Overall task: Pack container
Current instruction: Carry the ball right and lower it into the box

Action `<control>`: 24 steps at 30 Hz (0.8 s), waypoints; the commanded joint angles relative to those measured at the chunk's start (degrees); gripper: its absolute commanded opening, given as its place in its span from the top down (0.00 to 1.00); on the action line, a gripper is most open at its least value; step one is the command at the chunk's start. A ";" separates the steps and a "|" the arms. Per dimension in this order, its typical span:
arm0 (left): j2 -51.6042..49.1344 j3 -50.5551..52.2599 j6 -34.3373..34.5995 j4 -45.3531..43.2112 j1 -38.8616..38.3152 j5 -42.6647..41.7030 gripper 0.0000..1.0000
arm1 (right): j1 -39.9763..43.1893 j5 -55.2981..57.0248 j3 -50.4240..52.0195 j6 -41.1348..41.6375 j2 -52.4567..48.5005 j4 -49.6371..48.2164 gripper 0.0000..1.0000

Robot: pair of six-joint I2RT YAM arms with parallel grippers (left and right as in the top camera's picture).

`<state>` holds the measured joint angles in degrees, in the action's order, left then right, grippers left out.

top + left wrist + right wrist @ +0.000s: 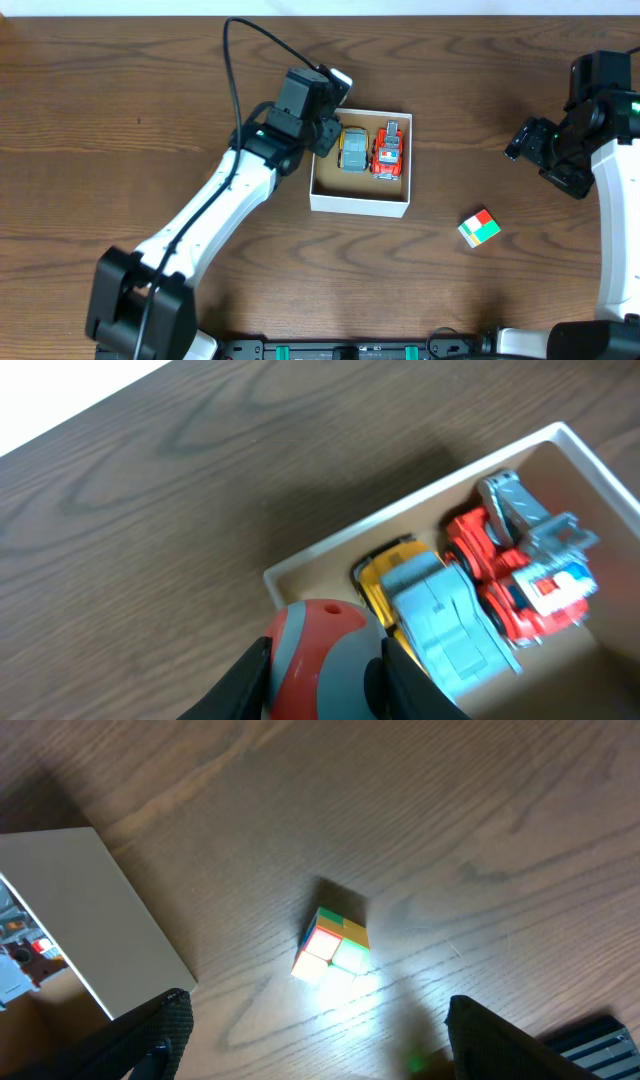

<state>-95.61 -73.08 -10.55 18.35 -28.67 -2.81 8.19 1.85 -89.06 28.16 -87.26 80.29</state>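
Observation:
The container [352,203] is a small white-walled box with a tan inside at mid-table. It holds a yellow and grey toy car [354,148] and a red toy truck [391,150], both also in the left wrist view, car [440,615] and truck [515,575]. My left gripper [325,130] is over the box's left wall [330,555], shut on a red and grey toy [320,655]. My right gripper [525,140] is open and empty at the far right, above the table. A small colour cube [479,227] lies on the table, also in the right wrist view [332,944].
The box's outer wall [90,910] shows at the left of the right wrist view. Black arm bases [350,350] line the front edge. The left arm [200,225] stretches diagonally across the left half of the wooden table [120,120].

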 commanded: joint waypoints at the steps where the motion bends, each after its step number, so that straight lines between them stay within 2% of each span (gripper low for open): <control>1: -2.47 -0.57 -0.79 -2.34 -0.04 0.26 0.94 | 0.00 -0.20 0.35 -0.63 0.04 0.04 0.16; 14: -9.01 -0.55 -0.79 -5.62 -0.02 0.26 0.94 | 0.00 -0.24 0.35 -0.63 0.04 0.31 0.16; 15: -9.01 -0.55 -0.79 -5.64 -0.04 0.26 0.85 | 0.00 -0.31 0.35 -0.63 0.04 0.31 0.16; 16: -9.01 -0.55 -0.79 -5.64 -0.04 0.26 0.83 | 0.00 -0.42 0.35 -0.63 0.04 0.31 0.16; 17: -9.01 -0.55 -0.79 -5.64 -0.04 0.26 0.75 | 0.00 -0.42 0.35 -0.63 0.04 0.31 0.16; 19: -9.01 -0.55 -0.76 -5.60 -0.04 0.28 0.51 | 0.00 -0.42 0.35 -0.63 0.04 0.31 0.16; 20: -9.01 -0.55 -0.76 -5.57 -0.04 0.26 0.45 | 0.00 -0.42 0.35 -0.63 0.04 0.31 0.16; 23: -9.01 -0.55 -0.76 -5.55 -0.04 0.26 0.41 | 0.00 -0.42 0.35 -0.63 0.04 0.31 0.16; 24: -9.01 -0.55 -0.76 -5.55 -0.04 0.26 0.36 | 0.00 -0.42 0.35 -0.63 0.04 0.31 0.16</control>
<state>-103.42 -73.10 -11.11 12.25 -29.04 -3.46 8.19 1.78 -89.06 28.16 -87.24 80.53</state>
